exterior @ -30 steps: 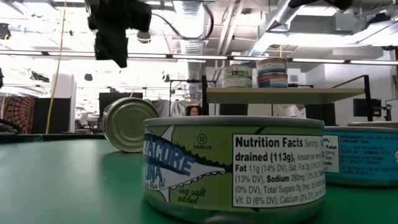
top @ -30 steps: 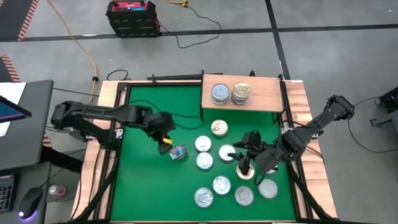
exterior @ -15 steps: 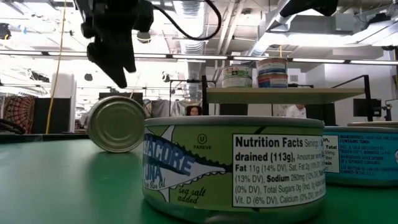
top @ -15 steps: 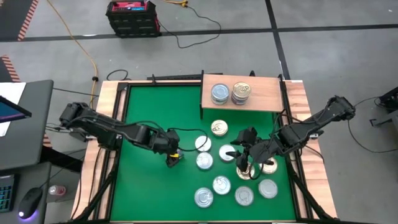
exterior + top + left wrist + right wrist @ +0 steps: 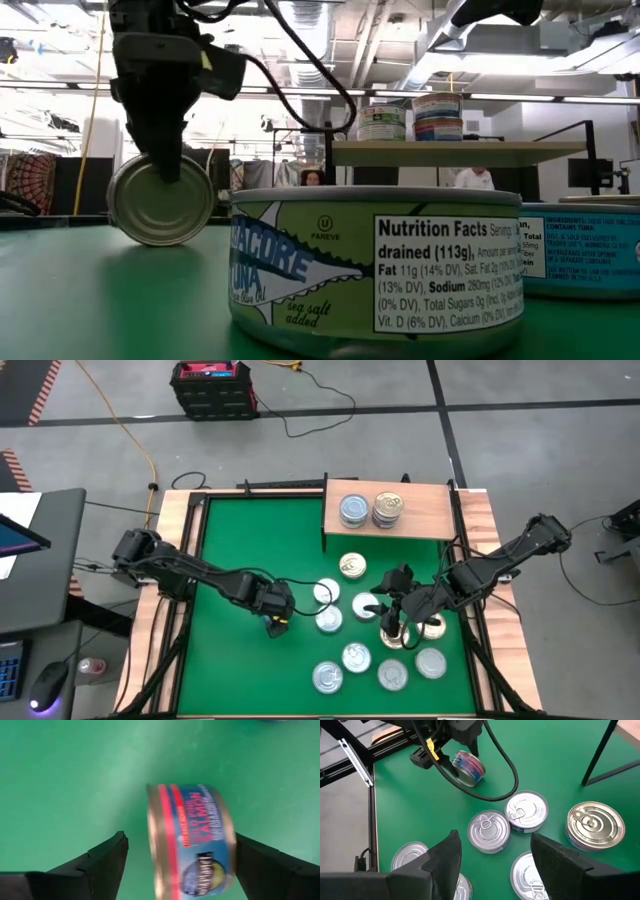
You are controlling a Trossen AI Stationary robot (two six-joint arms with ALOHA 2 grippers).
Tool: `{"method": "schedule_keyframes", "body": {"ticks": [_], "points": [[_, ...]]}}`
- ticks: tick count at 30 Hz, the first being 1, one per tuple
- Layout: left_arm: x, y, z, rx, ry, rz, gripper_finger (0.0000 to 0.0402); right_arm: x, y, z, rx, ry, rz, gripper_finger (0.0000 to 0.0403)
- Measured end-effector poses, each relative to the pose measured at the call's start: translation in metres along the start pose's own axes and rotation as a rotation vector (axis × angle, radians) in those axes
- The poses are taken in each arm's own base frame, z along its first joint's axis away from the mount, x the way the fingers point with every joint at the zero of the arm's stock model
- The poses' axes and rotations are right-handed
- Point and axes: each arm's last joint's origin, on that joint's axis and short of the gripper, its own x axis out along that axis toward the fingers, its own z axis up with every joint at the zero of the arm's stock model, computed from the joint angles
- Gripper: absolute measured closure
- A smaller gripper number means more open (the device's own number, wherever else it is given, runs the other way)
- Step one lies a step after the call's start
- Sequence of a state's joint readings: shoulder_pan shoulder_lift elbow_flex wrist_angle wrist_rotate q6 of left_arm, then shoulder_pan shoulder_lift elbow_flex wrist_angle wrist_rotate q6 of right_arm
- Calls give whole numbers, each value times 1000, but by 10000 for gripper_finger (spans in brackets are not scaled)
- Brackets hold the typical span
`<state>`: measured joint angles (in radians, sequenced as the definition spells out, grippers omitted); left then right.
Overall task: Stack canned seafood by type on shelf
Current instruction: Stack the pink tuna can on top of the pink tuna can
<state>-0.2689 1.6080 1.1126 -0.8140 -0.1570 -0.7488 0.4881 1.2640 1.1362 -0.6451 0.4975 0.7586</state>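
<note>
A blue salmon can (image 5: 192,840) stands on its rim on the green table (image 5: 240,550), seen also in the low view as the same can (image 5: 160,200). My left gripper (image 5: 180,837) is open and points down over it, one finger on each flat side. My right gripper (image 5: 495,865) hangs open above several flat-lying cans (image 5: 366,605), holding nothing. The shelf (image 5: 420,520) at the table's far edge carries a silver-blue can (image 5: 353,510) and a short stack of cans (image 5: 388,508). My left gripper comes from above with its fingers on either side of the salmon can. One finger (image 5: 100,865) stands clear of the can's flat end. The other finger (image 5: 265,865) lies close by the opposite end (image 5: 227,840); I cannot tell whether it touches.
Several cans lie flat right of the middle, among them one (image 5: 329,619) just right of my left gripper and a gold-lidded one (image 5: 352,566) before the shelf. A green tuna can (image 5: 375,265) stands at the near edge. The table's left half is bare green.
My left gripper has come down and moved toward the table's near edge, ending over the salmon can. The can has rolled a little on its rim toward the near edge, turning its flat end to the low camera.
</note>
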Motion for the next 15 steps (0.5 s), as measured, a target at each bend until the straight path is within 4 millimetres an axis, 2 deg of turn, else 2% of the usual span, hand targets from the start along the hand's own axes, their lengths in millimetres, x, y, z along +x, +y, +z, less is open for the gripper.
{"method": "schedule_keyframes", "body": {"ticks": [3, 8, 12, 15], "points": [[-2, 1, 0, 27, -7, 6, 125, 0, 0, 0, -3, 4, -4, 142], [-3, 0, 0, 116, 10, -18, 217, 0, 0, 0, -32, 3, -3, 142], [-8, 0, 0, 141, 5, -53, 219, 0, 0, 0, -38, 4, -4, 142], [-25, 2, 3, 143, -89, -90, 219, 0, -1, -1, -39, 6, -5, 142]]}}
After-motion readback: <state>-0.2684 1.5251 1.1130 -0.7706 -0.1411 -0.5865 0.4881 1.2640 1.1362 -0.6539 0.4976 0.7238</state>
